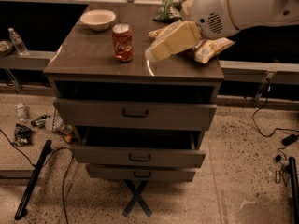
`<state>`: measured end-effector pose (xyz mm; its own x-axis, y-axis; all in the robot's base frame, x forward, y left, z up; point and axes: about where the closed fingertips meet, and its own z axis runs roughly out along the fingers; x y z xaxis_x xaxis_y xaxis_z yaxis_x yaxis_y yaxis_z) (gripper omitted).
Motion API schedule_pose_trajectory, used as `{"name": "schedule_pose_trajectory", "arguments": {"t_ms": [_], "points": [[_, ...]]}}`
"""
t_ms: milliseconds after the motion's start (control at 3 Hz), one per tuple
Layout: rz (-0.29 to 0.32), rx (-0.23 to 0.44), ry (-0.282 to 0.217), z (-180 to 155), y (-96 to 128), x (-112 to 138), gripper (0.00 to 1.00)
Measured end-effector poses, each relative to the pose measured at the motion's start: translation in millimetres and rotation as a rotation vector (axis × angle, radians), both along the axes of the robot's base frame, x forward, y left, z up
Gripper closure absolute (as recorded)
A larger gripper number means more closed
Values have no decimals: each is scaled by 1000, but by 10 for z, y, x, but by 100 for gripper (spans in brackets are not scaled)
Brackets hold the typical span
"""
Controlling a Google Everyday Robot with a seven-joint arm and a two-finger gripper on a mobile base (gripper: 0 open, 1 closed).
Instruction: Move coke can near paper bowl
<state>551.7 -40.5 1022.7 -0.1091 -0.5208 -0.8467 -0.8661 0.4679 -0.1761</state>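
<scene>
The red coke can (122,42) stands upright on the dark cabinet top (93,62), left of the middle. The off-white paper bowl (97,19) sits behind it to the left, near the far left corner, about a can's height away. My gripper (156,50) reaches in from the upper right on the white arm (243,6). Its cream tip hovers over the cabinet top just right of the can, not touching it. It holds nothing that I can see.
A green chip bag (169,4) lies at the back of the top. A brown chip bag (209,48) lies to the right, partly hidden by the arm. Two drawers (135,112) stand slightly open. A water bottle (17,41) and floor litter (23,132) are at left, cables (271,125) at right.
</scene>
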Motion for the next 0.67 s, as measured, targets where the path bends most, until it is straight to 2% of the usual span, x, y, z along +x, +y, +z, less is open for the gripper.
{"name": "schedule_pose_trajectory", "arguments": {"t_ms": [333, 667], "points": [[-5, 3, -1, -7, 2, 15, 0], [-118, 68, -18, -241, 55, 404, 0]]}}
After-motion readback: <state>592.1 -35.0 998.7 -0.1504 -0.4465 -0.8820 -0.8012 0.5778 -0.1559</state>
